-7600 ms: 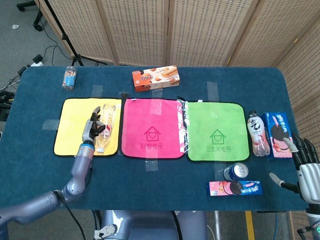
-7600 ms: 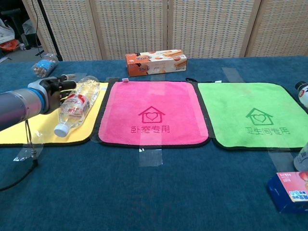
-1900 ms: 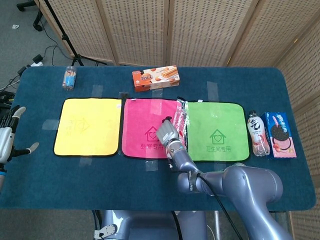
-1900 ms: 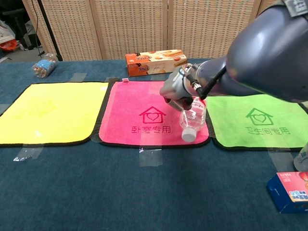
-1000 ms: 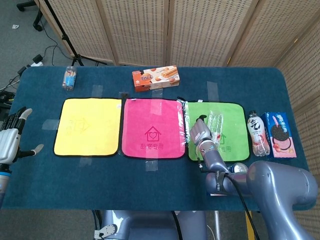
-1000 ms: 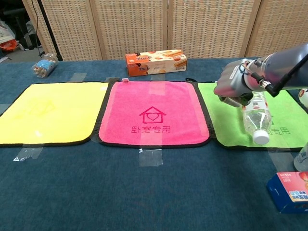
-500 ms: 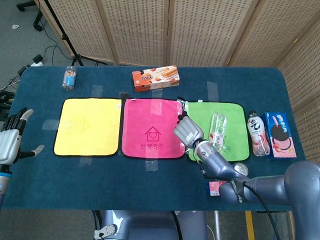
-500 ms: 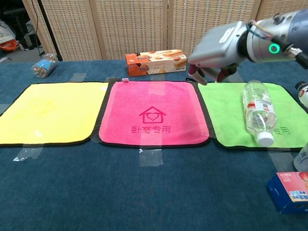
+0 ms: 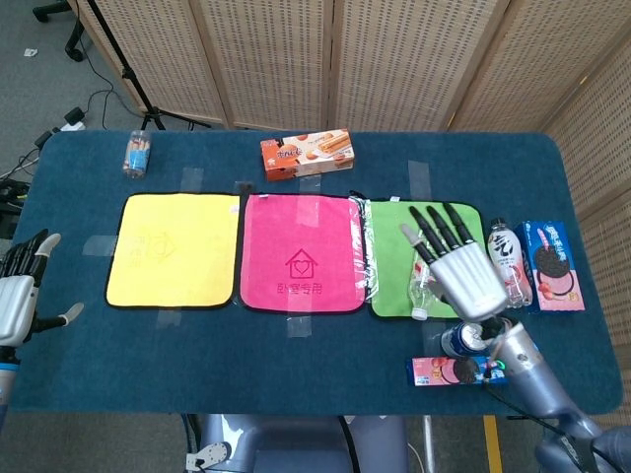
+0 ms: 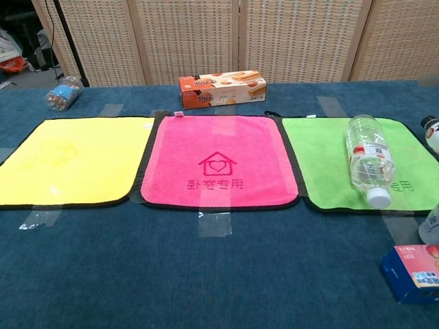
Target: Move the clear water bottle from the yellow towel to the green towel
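The clear water bottle (image 10: 369,160) is seen lying on its side on the green towel (image 10: 329,161), cap toward the near edge. The right robot hand (image 9: 463,271) is raised above that towel with fingers spread, empty; the left robot hand (image 9: 18,296) is likewise spread, off the yellow towel (image 9: 173,248). Withdrawal is best made straight up — no brushing the bottle. Half a second ago the right robot hand was lower, over the towel's left edge.

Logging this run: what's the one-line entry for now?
bottle: lying on green towel | right hand: open, raised | left hand: open
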Robot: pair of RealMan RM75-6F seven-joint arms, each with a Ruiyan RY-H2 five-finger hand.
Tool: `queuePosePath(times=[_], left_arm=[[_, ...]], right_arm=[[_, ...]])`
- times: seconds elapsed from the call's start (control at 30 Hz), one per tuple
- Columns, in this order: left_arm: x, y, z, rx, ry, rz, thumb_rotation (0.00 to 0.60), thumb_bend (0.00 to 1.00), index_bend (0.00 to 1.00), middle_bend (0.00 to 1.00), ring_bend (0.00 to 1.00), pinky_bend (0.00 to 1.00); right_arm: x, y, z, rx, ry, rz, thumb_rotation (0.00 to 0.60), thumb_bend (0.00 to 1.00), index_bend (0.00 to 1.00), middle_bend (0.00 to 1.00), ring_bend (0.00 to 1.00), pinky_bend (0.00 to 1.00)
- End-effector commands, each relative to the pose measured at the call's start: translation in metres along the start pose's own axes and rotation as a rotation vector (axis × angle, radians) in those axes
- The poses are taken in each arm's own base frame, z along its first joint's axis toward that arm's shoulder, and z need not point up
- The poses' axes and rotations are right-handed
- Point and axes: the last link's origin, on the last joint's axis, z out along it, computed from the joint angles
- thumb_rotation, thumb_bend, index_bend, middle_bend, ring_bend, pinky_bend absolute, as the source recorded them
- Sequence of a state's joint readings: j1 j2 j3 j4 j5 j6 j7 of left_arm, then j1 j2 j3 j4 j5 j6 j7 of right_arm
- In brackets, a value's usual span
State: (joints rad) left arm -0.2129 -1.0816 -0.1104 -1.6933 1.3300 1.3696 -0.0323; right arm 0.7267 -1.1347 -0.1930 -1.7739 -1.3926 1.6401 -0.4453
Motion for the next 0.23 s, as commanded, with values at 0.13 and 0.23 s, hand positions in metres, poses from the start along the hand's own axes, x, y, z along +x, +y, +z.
queuePosePath(times=[0.13,0.23], left_arm=[[-0.005,-0.005,-0.011,-0.011,0.048,0.049,0.6,0.17,0.0,0.0,0.0,0.0],[-0.006,-0.005,-0.015,-0.016,0.061,0.053,0.6,0.17,0.0,0.0,0.0,0.0]], right_arm=[[-0.03,0.03,-0.082,-0.145,0.059,0.096,0.6,0.0,0.04,0.0,0.0,0.0],[-0.039,0.036,-0.096,-0.187,0.045,0.11,0.6,0.0,0.02,0.0,0.0,0.0]])
